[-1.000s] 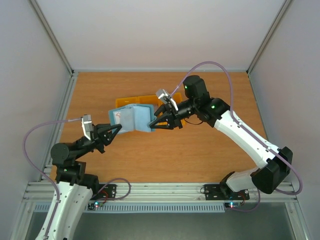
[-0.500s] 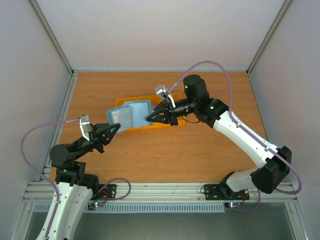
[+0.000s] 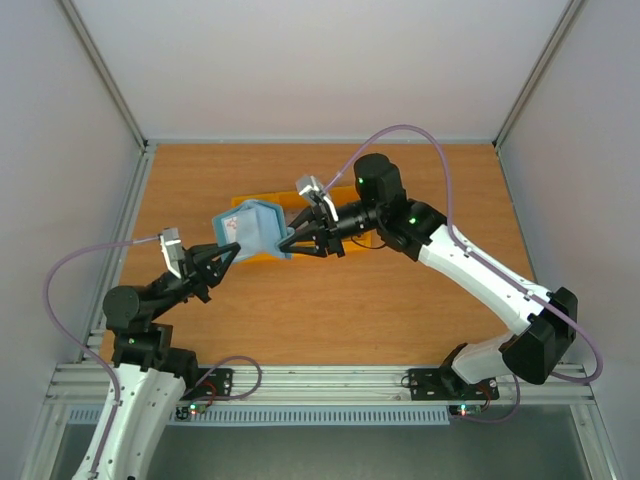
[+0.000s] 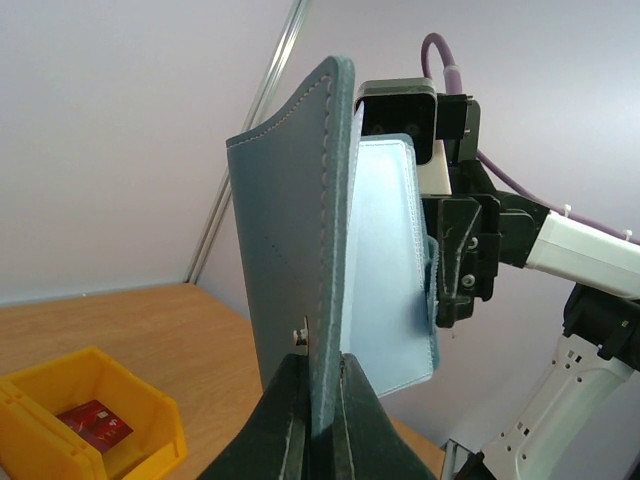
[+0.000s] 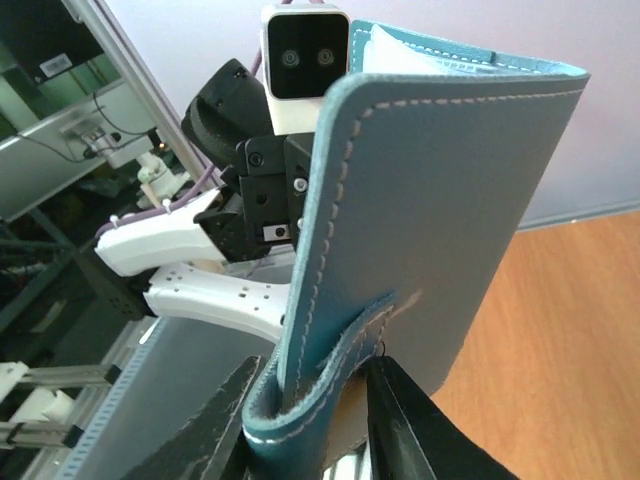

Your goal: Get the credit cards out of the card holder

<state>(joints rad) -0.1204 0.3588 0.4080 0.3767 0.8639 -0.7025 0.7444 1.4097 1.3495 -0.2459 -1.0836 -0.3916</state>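
The dusty-blue card holder (image 3: pixel 250 228) hangs in the air between my two grippers, folded into a narrow V. My left gripper (image 4: pixel 316 385) is shut on the stitched edge of one leaf (image 4: pixel 290 230). My right gripper (image 5: pixel 320 415) grips the other leaf (image 5: pixel 440 190) at its lower corner, jaws on either side of the curled strap there. A whitish card (image 5: pixel 392 45) peeks out between the leaves at the top. A red card (image 4: pixel 95 425) lies in a yellow bin (image 4: pixel 160 415) on the table. The teal-green card is hidden.
Yellow bins (image 3: pixel 268 202) sit on the wooden table directly under and behind the card holder. Metal frame rails (image 3: pixel 130 210) and grey walls close in the table's left, right and far sides.
My right gripper has moved left and carried its leaf toward the left gripper, so the card holder has folded from wide open to a narrow V. The left gripper has stayed put.
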